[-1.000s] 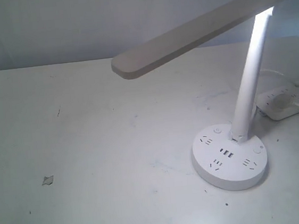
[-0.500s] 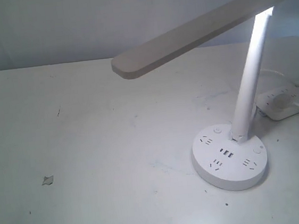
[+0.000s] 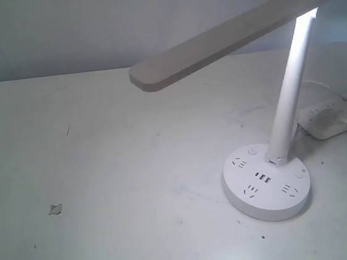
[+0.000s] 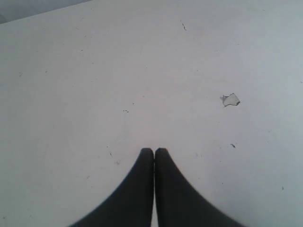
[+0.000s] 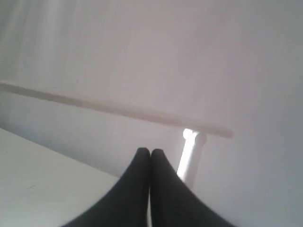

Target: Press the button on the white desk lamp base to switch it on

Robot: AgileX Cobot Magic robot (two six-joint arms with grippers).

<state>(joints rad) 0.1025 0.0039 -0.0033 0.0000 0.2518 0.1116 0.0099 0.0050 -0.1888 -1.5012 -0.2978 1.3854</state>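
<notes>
- Exterior view: white desk lamp stands on the table, right of centre. Its bar head reaches leftward, and the stem glows bright beneath it, so it appears lit.
- Round lamp base: thick disc with socket slots, ports and two small buttons, untouched.
- Power strip lies behind the base, apart from it.
- Left wrist view: left gripper clenched, fingers meeting, empty, above bare table near a small scrap.
- Right wrist view, blurred: right gripper clenched, empty. The lamp's head and stem lie beyond its tips.
</notes>
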